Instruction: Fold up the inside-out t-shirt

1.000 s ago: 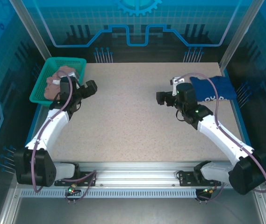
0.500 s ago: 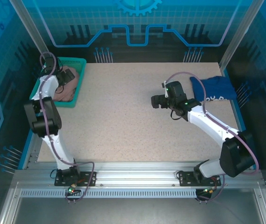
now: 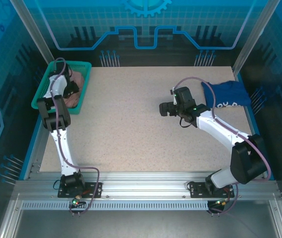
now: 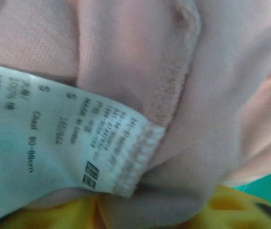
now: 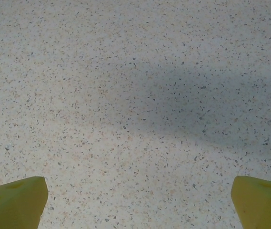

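Observation:
The inside-out t-shirt (image 3: 81,80) is a crumpled pink heap in the green basket (image 3: 40,97) at the table's far left corner. My left gripper (image 3: 67,89) reaches down into that basket on top of the cloth. In the left wrist view pink folds (image 4: 125,57) and the white tag (image 4: 54,138) press close to the lens, and a bunch of cloth sits squeezed between the yellow fingers (image 4: 30,220) of my left gripper (image 4: 149,210). My right gripper (image 3: 163,109) hovers open over bare tabletop right of centre; its yellow fingertips (image 5: 16,200) stand wide apart with nothing between.
A dark blue shirt with white print (image 3: 227,94) lies at the far right edge of the table, behind my right arm. The speckled tabletop (image 3: 131,134) stretches between the arms. Blue walls enclose the cell.
My left arm has swung from beside the basket into it, and its jaws have narrowed on the pink cloth. The right gripper has drifted slightly left, still open.

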Controlling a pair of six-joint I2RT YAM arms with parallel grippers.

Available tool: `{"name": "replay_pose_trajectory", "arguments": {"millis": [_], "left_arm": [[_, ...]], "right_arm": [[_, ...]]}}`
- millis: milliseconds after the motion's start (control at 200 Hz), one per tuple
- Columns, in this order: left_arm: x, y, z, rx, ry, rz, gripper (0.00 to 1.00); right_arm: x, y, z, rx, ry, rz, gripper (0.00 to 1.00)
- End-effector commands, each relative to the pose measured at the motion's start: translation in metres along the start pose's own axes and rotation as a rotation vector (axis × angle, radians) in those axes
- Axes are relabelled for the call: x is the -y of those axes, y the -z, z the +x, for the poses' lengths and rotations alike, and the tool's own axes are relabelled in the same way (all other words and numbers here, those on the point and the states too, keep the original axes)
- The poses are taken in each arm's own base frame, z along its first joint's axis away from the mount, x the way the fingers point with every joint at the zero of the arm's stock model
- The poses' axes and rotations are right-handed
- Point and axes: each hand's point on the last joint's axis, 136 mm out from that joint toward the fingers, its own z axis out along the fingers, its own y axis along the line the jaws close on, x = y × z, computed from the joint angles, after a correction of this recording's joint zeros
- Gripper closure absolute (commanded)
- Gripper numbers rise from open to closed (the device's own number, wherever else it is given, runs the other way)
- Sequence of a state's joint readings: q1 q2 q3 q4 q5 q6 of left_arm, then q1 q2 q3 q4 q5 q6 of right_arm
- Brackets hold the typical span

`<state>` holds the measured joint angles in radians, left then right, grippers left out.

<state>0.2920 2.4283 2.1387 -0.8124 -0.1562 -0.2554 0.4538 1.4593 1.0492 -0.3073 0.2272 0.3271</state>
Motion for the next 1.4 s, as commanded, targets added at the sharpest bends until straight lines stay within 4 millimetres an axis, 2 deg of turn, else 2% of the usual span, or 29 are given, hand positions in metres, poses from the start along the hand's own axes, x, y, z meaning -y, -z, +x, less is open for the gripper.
{"name": "replay_pose_trajectory", "arguments": {"millis": [0, 60, 145, 195, 270, 345, 410, 495, 590, 680, 765, 870, 1000, 1095, 1156, 1176, 1241, 1271, 1331, 1371, 1396], "left_arm": [[0.010, 0.032, -0.013, 0.029, -0.002, 0.043, 0.79], [0.014, 0.069, -0.033, 0.129, 0.018, 0.075, 0.90], [0.019, 0.144, -0.062, 0.311, 0.040, 0.103, 0.97], [0.025, 0.201, -0.074, 0.440, 0.050, 0.144, 0.99], [0.038, 0.293, -0.074, 0.628, 0.037, 0.213, 1.00], [0.061, 0.378, -0.053, 0.783, -0.012, 0.326, 1.00], [0.086, 0.434, -0.023, 0.866, -0.064, 0.455, 1.00], [0.111, 0.475, 0.023, 0.882, -0.128, 0.593, 1.00], [0.134, 0.496, 0.070, 0.834, -0.167, 0.750, 1.00], [0.156, 0.504, 0.112, 0.767, -0.215, 0.867, 1.00], [0.181, 0.498, 0.149, 0.694, -0.267, 0.931, 1.00], [0.217, 0.473, 0.194, 0.573, -0.336, 0.968, 1.00], [0.255, 0.431, 0.236, 0.420, -0.397, 0.962, 1.00], [0.273, 0.398, 0.251, 0.351, -0.404, 0.945, 0.92], [0.288, 0.365, 0.255, 0.311, -0.410, 0.901, 0.85], [0.294, 0.352, 0.255, 0.293, -0.415, 0.884, 0.81], [0.313, 0.311, 0.255, 0.208, -0.449, 0.830, 0.55], [0.318, 0.292, 0.252, 0.159, -0.461, 0.794, 0.49], [0.309, 0.259, 0.247, 0.077, -0.468, 0.690, 0.42], [0.297, 0.252, 0.248, 0.060, -0.460, 0.675, 0.40], [0.291, 0.256, 0.247, 0.074, -0.455, 0.696, 0.37]], "right_arm": [[-0.002, 0.016, -0.003, 0.013, -0.015, -0.003, 0.00], [-0.002, 0.021, -0.004, 0.017, -0.022, -0.005, 0.00], [-0.003, 0.027, -0.009, 0.030, -0.031, -0.010, 0.00], [-0.004, 0.032, -0.013, 0.036, -0.032, -0.013, 0.00], [-0.002, 0.040, -0.020, 0.052, -0.027, -0.008, 0.00], [0.002, 0.049, -0.028, 0.079, -0.012, 0.011, 0.00], [0.008, 0.057, -0.035, 0.099, -0.002, 0.038, 0.00], [0.018, 0.068, -0.046, 0.115, -0.002, 0.068, 0.00], [0.030, 0.086, -0.059, 0.140, 0.011, 0.098, 0.00], [0.043, 0.107, -0.069, 0.171, 0.012, 0.125, 0.00], [0.057, 0.127, -0.073, 0.191, -0.012, 0.145, 0.00], [0.071, 0.140, -0.069, 0.189, -0.047, 0.155, 0.00], [0.076, 0.138, -0.051, 0.141, -0.064, 0.148, 0.00], [0.077, 0.132, -0.036, 0.094, -0.063, 0.149, 0.00], [0.074, 0.125, -0.028, 0.067, -0.073, 0.125, 0.00], [0.071, 0.121, -0.025, 0.057, -0.079, 0.107, 0.00], [0.056, 0.105, -0.016, 0.018, -0.102, 0.028, 0.00], [0.048, 0.097, -0.009, -0.009, -0.110, -0.005, 0.00], [0.029, 0.083, 0.005, -0.060, -0.103, -0.064, 0.00], [0.012, 0.076, 0.018, -0.086, -0.071, -0.105, 0.01], [0.000, 0.072, 0.026, -0.097, -0.050, -0.133, 0.02]]}}
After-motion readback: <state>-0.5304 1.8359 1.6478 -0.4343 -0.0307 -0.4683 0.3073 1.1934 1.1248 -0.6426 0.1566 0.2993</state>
